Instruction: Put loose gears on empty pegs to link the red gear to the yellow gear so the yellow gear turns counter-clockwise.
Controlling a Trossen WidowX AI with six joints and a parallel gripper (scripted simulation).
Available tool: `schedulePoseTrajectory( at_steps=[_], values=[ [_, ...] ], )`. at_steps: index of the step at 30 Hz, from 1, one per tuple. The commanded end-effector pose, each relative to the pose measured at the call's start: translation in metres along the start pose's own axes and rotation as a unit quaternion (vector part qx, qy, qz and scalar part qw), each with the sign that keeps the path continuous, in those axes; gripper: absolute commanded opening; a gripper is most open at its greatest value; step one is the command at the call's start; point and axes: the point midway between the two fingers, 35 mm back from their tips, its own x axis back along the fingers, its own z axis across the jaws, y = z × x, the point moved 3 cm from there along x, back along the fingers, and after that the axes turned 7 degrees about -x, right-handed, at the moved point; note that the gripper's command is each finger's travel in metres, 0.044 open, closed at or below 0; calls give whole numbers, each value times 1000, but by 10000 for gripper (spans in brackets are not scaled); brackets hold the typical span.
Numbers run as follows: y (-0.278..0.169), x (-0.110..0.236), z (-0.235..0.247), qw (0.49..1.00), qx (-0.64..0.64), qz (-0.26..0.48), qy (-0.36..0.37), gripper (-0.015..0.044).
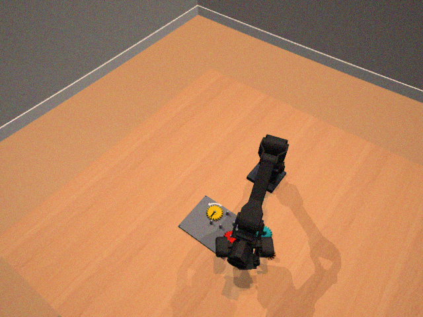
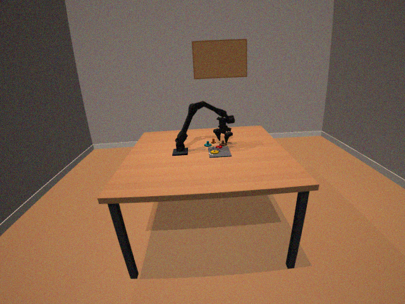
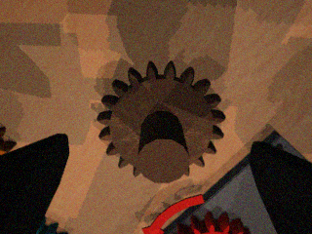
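My gripper (image 3: 160,147) (image 2: 223,141) is open and empty above the brown gear (image 3: 117,104) (image 2: 223,144), whose upright knob lies between the fingers in the wrist view. The arm hides that gear in the top view. The grey board (image 1: 195,225) (image 2: 225,154) carries the yellow gear (image 1: 214,213) (image 2: 214,151) with its black stripe and the red gear (image 1: 228,236) (image 2: 218,146) (image 3: 212,226). Empty pegs show between them, including one peg (image 1: 211,222) and another peg (image 1: 227,212). The teal gear (image 1: 267,232) (image 2: 207,144) and the orange gear (image 1: 271,258) (image 2: 213,141) stand on the table.
The red arrow (image 3: 171,212) lies beside the red gear, and the white arrow (image 1: 215,203) beside the yellow one. In the wrist view the board's corner lies under the right finger. The teal and orange gears are at the left finger's side. The arm's base (image 2: 180,151) stands left of the board.
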Motion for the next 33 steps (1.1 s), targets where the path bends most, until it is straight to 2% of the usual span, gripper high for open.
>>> schedulePoseTrajectory(
  at_steps=[1,10,17,18,33],
  values=[
    [0,-1,0,1000,3,1,-2,309],
    [0,-1,0,1000,3,1,-2,72],
    [0,-1,0,1000,3,1,-2,26],
    [0,-1,0,1000,3,1,-2,0],
    [4,22,-1,1000,5,1,-2,0]
  ],
)
